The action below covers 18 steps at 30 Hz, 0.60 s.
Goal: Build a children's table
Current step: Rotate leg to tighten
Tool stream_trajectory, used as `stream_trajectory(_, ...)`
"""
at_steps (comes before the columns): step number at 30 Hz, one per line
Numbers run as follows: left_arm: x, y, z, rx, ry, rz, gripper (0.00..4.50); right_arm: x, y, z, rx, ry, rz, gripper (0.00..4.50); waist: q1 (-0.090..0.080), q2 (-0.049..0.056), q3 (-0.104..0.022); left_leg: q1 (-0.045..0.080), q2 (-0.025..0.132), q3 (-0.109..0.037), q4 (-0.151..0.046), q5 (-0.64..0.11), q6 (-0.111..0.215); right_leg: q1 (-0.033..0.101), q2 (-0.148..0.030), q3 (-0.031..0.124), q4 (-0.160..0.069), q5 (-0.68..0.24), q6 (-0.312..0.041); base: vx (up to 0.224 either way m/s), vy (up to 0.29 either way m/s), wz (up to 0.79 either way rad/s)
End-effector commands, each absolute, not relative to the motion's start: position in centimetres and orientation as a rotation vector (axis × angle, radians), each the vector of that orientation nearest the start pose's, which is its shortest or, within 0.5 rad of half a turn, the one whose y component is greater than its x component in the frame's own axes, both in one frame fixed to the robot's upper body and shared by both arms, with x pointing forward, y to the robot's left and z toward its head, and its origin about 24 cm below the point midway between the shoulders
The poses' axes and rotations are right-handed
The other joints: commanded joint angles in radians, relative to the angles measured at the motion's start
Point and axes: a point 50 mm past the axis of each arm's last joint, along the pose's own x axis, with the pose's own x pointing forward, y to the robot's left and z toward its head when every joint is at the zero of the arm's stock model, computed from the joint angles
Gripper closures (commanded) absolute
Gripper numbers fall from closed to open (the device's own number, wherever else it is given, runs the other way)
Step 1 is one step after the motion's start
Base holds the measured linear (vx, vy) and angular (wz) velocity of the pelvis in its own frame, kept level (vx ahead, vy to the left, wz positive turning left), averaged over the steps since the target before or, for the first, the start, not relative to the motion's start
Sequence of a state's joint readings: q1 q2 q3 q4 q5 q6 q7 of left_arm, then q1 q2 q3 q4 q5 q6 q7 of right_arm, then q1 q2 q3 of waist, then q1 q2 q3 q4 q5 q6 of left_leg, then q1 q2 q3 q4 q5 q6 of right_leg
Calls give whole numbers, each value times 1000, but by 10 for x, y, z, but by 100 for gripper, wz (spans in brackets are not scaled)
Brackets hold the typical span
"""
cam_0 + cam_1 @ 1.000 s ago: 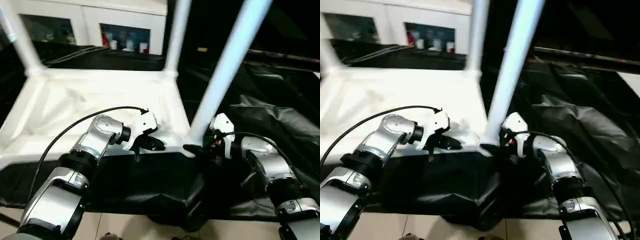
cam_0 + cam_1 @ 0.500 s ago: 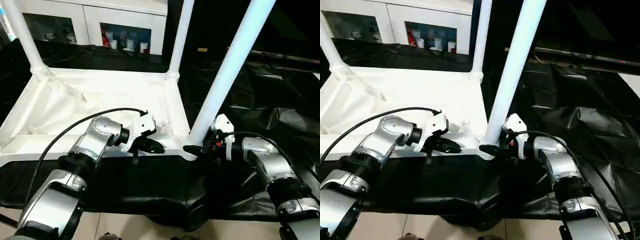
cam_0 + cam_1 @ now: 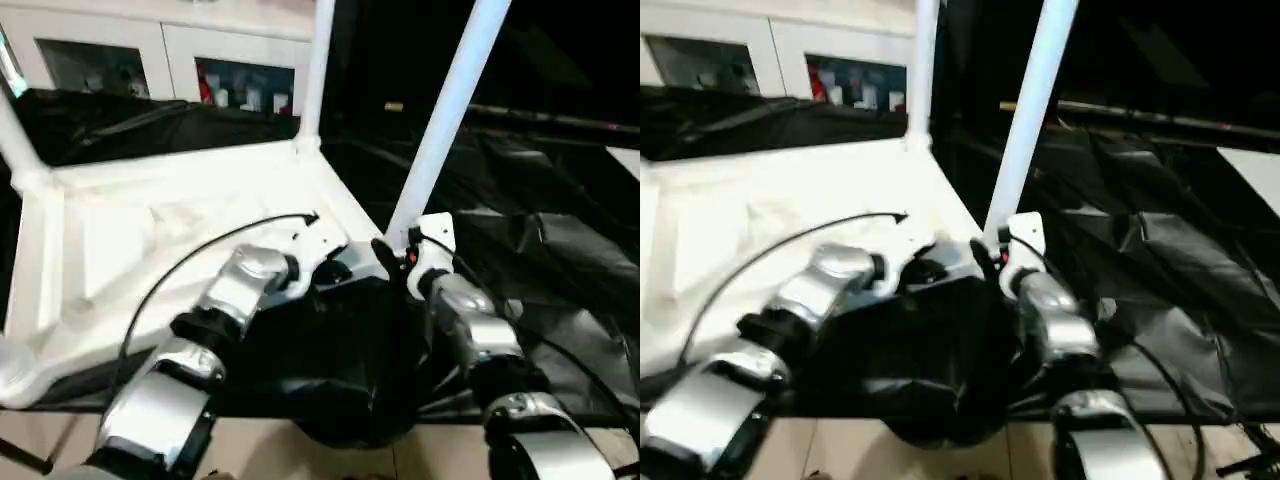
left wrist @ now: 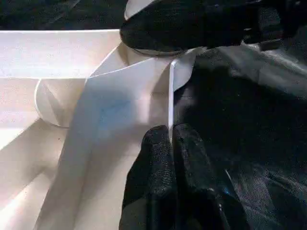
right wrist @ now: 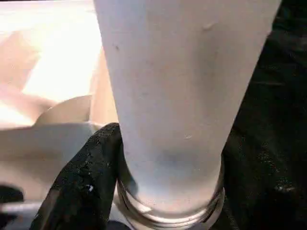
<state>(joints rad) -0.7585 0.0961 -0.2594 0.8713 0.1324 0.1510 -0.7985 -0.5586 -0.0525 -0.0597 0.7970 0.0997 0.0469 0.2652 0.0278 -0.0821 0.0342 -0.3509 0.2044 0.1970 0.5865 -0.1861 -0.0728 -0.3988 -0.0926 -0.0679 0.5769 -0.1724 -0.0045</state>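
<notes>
Evidently the grip here serves to steady the work while a leg is seated: the children's table lies upside down on the black-draped work table (image 3: 560, 260), its white tabletop (image 3: 120, 230) facing down with the ribbed underside exposed, so that the corner sockets open upward to receive legs. The left gripper (image 4: 171, 143) has its two black fingers closed together on the thin upright rim of the tabletop, close to the near corner; the rim edge runs down between the fingertips, which I judge to be a pinch meant to hold the panel from sliding. The right gripper (image 5: 144, 191) stands partly open around the base of the near leg (image 3: 450, 110), one finger (image 5: 86, 177) lying against the tube just above the socket collar (image 5: 168, 215); the opposite finger is hidden behind the tube, so a firm clasp cannot be confirmed. That leg rises upright from the near corner socket, and a second leg (image 3: 320, 70) stands at the far corner on the same side. A third leg (image 3: 15, 140) shows at the far left corner, cut by the frame edge. The plastic is plain white, smooth and slightly glossy, the legs long tubes; diagonal ribs are faintly visible across the underside. Both silver forearms converge on the one corner.
</notes>
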Motion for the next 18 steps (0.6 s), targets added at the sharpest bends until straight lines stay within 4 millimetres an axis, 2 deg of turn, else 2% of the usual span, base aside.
stream_trajectory(1, 332, 34, 34, 327, 446, -1138, 450, 334, -94, 8, 36, 339, 426, 183, -10, 4, -37, 17, 26, -27, -83, -421, -10, 6, -53, 29, -102, -581, -69, 0, 0, 0)
stream_trajectory(2, 331, 34, 34, 331, 440, -1146, 450, 334, -94, 11, 70, 317, 444, 127, -10, 1, -38, 15, 26, -27, -83, -420, -5, 9, -53, 30, -101, -569, -72, 0, 0, 0)
stream_trajectory(5, 331, 42, 33, 339, 438, -1161, 450, 336, -96, 14, 66, 293, 474, 93, -9, 1, -39, 11, 27, -25, -86, -412, 4, 10, -53, 33, -97, -535, -83, 0, 0, 0)
stream_trajectory(6, 331, 42, 33, 339, 438, -1161, 450, 336, -96, 14, 66, 293, 474, 93, -8, 2, -39, 10, 27, -25, -86, -408, 6, 10, -54, 34, -96, -530, -87, 0, 0, 0)
stream_trajectory(7, 331, 45, 32, 347, 434, -1168, 450, 335, -97, 15, 29, 286, 504, 93, -9, -3, -38, 9, 27, -25, -86, -406, 8, 11, -54, 33, -96, -532, -88, 0, 0, 0)
stream_trajectory(10, 329, 65, 31, 366, 443, -1217, 450, 330, -111, 20, -28, 263, 693, 93, -1, -5, -39, 2, 29, -24, -84, -375, 28, 20, -58, 36, -95, -518, -89, 0, 0, 0)
stream_trajectory(11, 328, 68, 31, 367, 447, -1229, 450, 329, -115, 21, -34, 261, 720, 93, 1, -4, -40, 4, 30, -20, -84, -361, 34, 16, -57, 39, -91, -490, -101, 0, 0, 0)
stream_trajectory(12, 327, 75, 32, 382, 441, -1269, 450, 326, -123, 24, -64, 256, 800, 93, -1, -11, -39, 2, 29, -19, -84, -353, 38, 18, -56, 39, -90, -483, -105, 0, 0, 0)
stream_trajectory(13, 326, 76, 32, 382, 440, -1273, 450, 325, -123, 24, -66, 256, 805, 93, 6, -9, -41, -1, 31, -19, -84, -326, 48, 25, -58, 40, -86, -459, -113, 0, 0, 0)
stream_trajectory(14, 324, 83, 33, 373, 444, -1306, 450, 322, -129, 26, -93, 257, 876, 93, 6, -6, -41, 1, 31, -17, -84, -313, 53, 22, -57, 41, -84, -433, -124, 0, 0, 0)
stream_trajectory(16, 321, 92, 35, 360, 457, -1358, 450, 318, -138, 31, -117, 263, 960, 93, 9, -5, -43, 2, 33, -15, -83, -296, 60, 25, -56, 42, -79, -408, -142, 0, 0, 0)
stream_trajectory(18, 319, 100, 35, 368, 480, -1388, 450, 316, -145, 35, -139, 268, 1025, 93, 10, -4, -47, -3, 36, -14, -81, -251, 65, 32, -55, 42, -65, -319, -177, 0, 0, 0)
